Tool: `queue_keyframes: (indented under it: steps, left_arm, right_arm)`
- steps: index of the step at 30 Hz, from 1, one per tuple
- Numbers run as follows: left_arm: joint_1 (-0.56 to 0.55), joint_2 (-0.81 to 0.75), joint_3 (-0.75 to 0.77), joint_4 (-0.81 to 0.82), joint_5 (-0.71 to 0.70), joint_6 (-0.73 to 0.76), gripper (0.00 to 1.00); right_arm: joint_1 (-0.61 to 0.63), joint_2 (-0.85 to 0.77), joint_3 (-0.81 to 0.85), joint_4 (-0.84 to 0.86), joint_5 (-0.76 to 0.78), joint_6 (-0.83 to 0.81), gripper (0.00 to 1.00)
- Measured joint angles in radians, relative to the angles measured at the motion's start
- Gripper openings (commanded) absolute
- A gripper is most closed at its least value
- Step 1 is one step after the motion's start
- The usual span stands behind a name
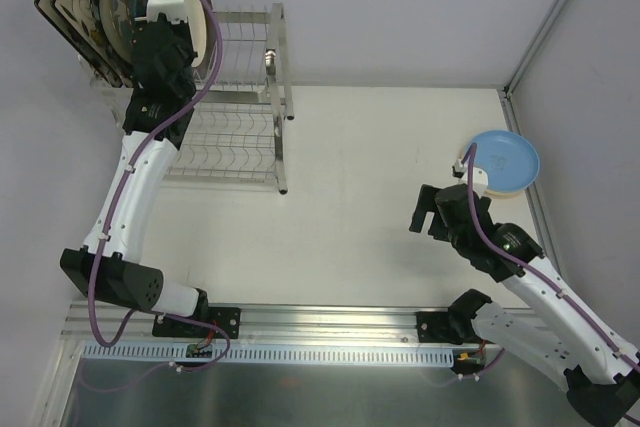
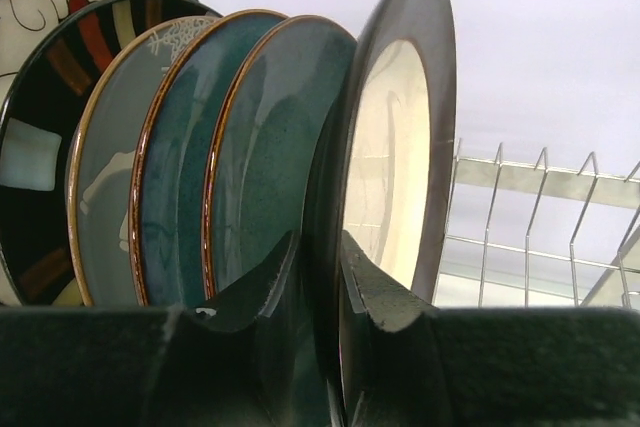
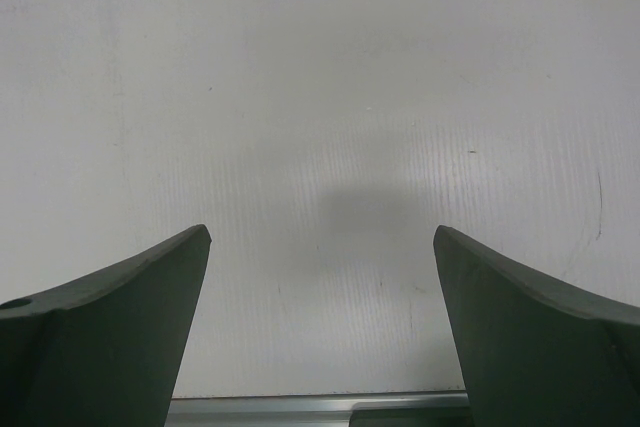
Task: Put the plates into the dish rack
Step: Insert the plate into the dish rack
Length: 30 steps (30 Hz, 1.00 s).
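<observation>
L gripper (image 2: 320, 247) pinches the dark-rimmed cream plate (image 2: 392, 147) by its rim, upright so it slots into the dish rack (image 1: 250, 97), upper left. R gripper (image 3: 320, 235) is agape and empty, near the light blue plate (image 1: 503, 157) at right, prob. next.

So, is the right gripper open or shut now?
Open: the right gripper shows its fingers wide apart, with only table between them.

We're seeing a glossy, glazed dark-rimmed plate (image 2: 395, 147), a shiny wire-metal dish rack (image 2: 520, 175), and a matt, finely ribbed desk (image 3: 320, 97).
</observation>
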<state>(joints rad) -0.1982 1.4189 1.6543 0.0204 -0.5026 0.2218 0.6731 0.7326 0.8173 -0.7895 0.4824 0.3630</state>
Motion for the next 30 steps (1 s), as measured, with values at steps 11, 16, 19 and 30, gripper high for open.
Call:
queue_keyframes:
  steps: [11, 16, 19, 30]
  left_arm:
    - [-0.018, -0.042, 0.000, 0.011, 0.008, -0.024, 0.45]
    - [-0.019, -0.080, 0.000, 0.010, 0.028, -0.043, 0.69]
    - [-0.019, -0.113, 0.000, 0.002, 0.042, -0.062, 0.78]
    - [-0.019, -0.397, -0.154, -0.075, 0.197, -0.192, 0.99]
  right_arm:
    - [0.000, -0.026, 0.000, -0.002, 0.000, 0.002, 1.00]
    - [0.000, -0.040, 0.000, -0.006, 0.004, 0.001, 0.99]
    - [0.000, -0.040, 0.000, -0.011, 0.012, 0.000, 1.00]
    - [-0.016, 0.025, 0.087, -0.031, 0.121, -0.017, 1.00]
